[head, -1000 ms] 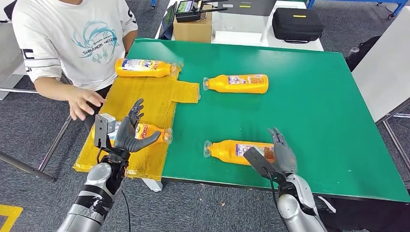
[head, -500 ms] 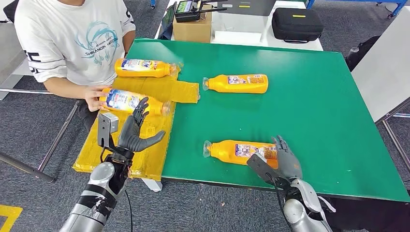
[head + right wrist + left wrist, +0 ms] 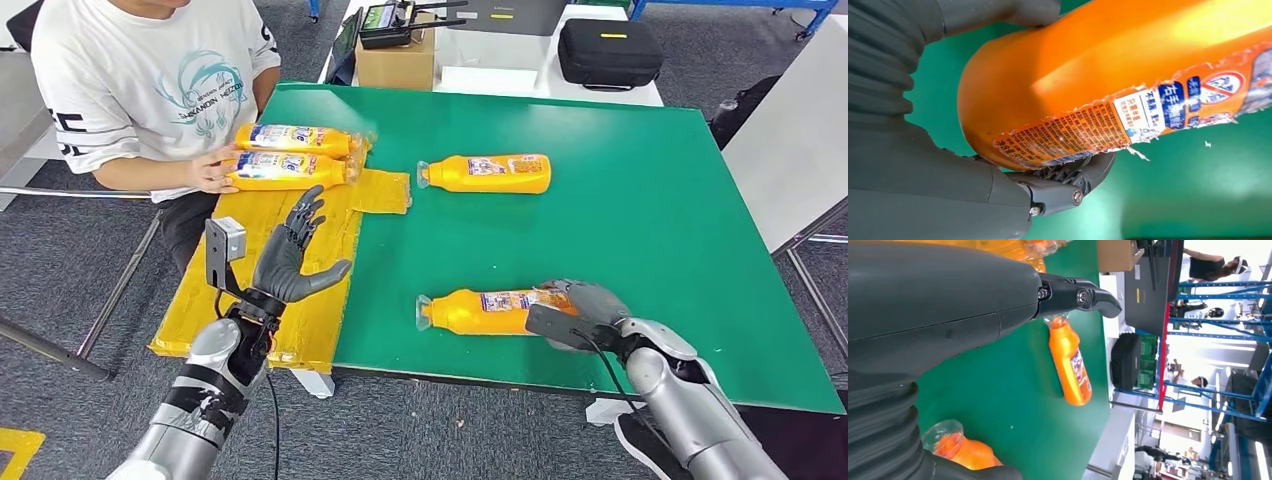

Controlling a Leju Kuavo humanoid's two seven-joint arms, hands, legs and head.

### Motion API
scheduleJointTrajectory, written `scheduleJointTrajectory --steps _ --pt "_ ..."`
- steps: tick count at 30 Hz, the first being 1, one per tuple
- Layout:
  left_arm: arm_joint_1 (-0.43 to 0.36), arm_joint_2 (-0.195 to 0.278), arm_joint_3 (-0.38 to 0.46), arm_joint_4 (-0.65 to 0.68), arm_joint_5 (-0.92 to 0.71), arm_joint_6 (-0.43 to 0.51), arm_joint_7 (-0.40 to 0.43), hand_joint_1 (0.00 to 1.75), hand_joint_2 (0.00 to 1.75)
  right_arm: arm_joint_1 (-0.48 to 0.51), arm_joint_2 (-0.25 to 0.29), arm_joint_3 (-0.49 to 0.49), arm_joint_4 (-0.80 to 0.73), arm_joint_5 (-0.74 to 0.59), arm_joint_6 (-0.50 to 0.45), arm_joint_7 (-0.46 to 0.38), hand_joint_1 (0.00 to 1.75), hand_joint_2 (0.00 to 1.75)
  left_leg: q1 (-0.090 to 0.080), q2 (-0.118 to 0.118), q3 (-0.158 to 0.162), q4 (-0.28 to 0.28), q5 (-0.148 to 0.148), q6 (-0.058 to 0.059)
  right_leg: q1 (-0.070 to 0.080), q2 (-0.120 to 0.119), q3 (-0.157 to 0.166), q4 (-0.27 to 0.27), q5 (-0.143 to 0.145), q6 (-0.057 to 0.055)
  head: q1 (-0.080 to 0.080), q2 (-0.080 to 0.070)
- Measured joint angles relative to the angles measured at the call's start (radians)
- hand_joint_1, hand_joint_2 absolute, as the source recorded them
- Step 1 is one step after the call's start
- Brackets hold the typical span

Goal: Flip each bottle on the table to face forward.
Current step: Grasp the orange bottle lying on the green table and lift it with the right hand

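The right hand [image 3: 578,305] has its fingers wrapped around the base end of the near bottle [image 3: 487,311], which lies on its side on the green table [image 3: 640,220] close to the front edge, cap pointing toward the robot's left. In the right wrist view a thumb sits over the top of the orange body and a finger [image 3: 1083,175] curls under it, so the hold looks firm but sits at the very end, not the middle. To turn it well, I would roll the wrist slowly about the bottle's long axis and keep the body low over the table, since a grip this far back could let the cap end swing or drag. The torn label [image 3: 1108,122] is facing partly sideways, so the roll should stop once the printed front faces forward. The left hand [image 3: 290,255] hangs open above the yellow mat [image 3: 300,330], fingers spread and holding nothing. A second bottle [image 3: 487,173] lies further back on the table, untouched, probably next. A person's hand [image 3: 213,168] rests on one of two bottles [image 3: 292,170] at the far end of the mat; keep well apart from it.
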Motion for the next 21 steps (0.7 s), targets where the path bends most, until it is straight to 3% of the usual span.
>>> scheduleJointTrajectory --steps 6,8,11,15,21 --pt "-0.035 0.001 -0.019 0.043 0.027 -0.017 -0.009 0.00 1.75 -0.089 -0.046 0.125 0.061 -0.083 0.033 -0.014 1.75 1.75 0.000 0.000 0.001 0.000 0.000 0.000 0.000 0.000 0.001 0.000 0.000 0.000 0.000 0.000" --pt "-0.038 0.003 -0.021 0.049 0.030 -0.008 -0.010 0.00 1.75 -0.096 -0.051 0.151 0.070 -0.113 -0.023 0.006 1.75 1.75 0.000 -0.001 0.000 0.000 0.000 0.000 0.000 0.000 0.002 0.000 0.000 0.000 0.000 0.000" --pt "-0.025 0.008 -0.019 0.042 0.027 0.027 -0.002 0.00 1.75 -0.062 -0.037 0.148 0.053 -0.133 -0.179 0.077 1.75 1.75 0.000 -0.002 0.000 0.000 0.000 0.000 0.000 0.000 0.002 0.000 0.000 0.000 0.000 0.000" --pt "0.005 0.013 -0.013 0.009 0.012 0.085 0.015 0.00 1.75 0.039 0.026 0.080 -0.033 -0.125 -0.374 0.128 1.75 1.75 0.001 -0.003 -0.003 0.000 0.000 0.000 0.001 -0.001 -0.001 0.001 -0.001 0.000 0.000 0.000" --pt "0.012 0.008 -0.009 -0.002 0.002 0.169 0.014 0.00 1.75 0.183 0.172 -0.066 -0.189 -0.143 -0.581 0.066 1.75 1.75 0.003 -0.005 -0.005 0.000 0.000 0.000 0.003 -0.001 -0.004 0.001 -0.001 0.000 0.000 0.000"
